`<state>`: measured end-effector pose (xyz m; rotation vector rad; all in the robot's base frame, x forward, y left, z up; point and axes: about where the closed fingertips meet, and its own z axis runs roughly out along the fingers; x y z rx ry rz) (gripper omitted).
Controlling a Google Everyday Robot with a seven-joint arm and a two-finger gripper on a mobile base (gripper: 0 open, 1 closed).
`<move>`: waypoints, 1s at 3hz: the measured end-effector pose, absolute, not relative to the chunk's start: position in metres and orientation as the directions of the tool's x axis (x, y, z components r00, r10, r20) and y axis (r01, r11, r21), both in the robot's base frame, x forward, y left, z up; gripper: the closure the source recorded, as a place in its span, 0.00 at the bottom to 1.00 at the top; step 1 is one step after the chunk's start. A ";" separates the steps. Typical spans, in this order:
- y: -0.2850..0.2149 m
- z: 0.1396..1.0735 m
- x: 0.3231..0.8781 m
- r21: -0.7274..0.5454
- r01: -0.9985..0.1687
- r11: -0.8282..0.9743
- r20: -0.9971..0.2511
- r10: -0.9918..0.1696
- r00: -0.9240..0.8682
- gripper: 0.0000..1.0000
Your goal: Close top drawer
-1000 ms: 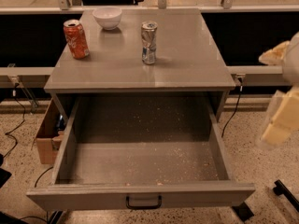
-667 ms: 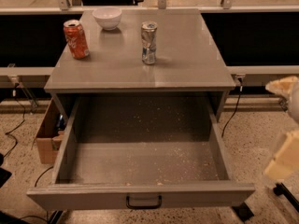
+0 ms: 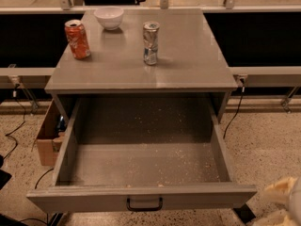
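Grey metal cabinet (image 3: pixel 188 65) fills centre of scene; its top drawer (image 3: pixel 141 164) is pulled fully out toward near side, nothing in it but pale crumbs on the floor. Flat drawer front (image 3: pixel 70 202) sits at near edge. Cardboard box (image 3: pixel 44 142) on ground at left, tucked beside drawer wall. Gripper (image 3: pixel 282 204) low at near right, just beside drawer front's right corner but apart from it; only a cream part shows, so can't tell if wide or narrow. White bowl (image 3: pixel 109 17), orange can (image 3: pixel 77 39) & silver can (image 3: pixel 150 42) on far tabletop. Small black loop handle (image 3: pixel 144 204) mid-front. Drawer prob rigid, heavyish, runs on slides: push flat on front near handle, centred, so it won't rack
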<state>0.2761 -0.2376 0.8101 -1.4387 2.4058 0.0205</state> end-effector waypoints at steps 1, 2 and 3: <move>-0.232 0.747 0.251 -0.087 -0.850 0.520 -0.319 -0.823 -0.470 0.72; -0.228 0.701 0.240 -0.014 -0.836 0.549 -0.345 -0.787 -0.511 0.95; -0.228 0.696 0.239 -0.007 -0.835 0.551 -0.346 -0.785 -0.515 1.00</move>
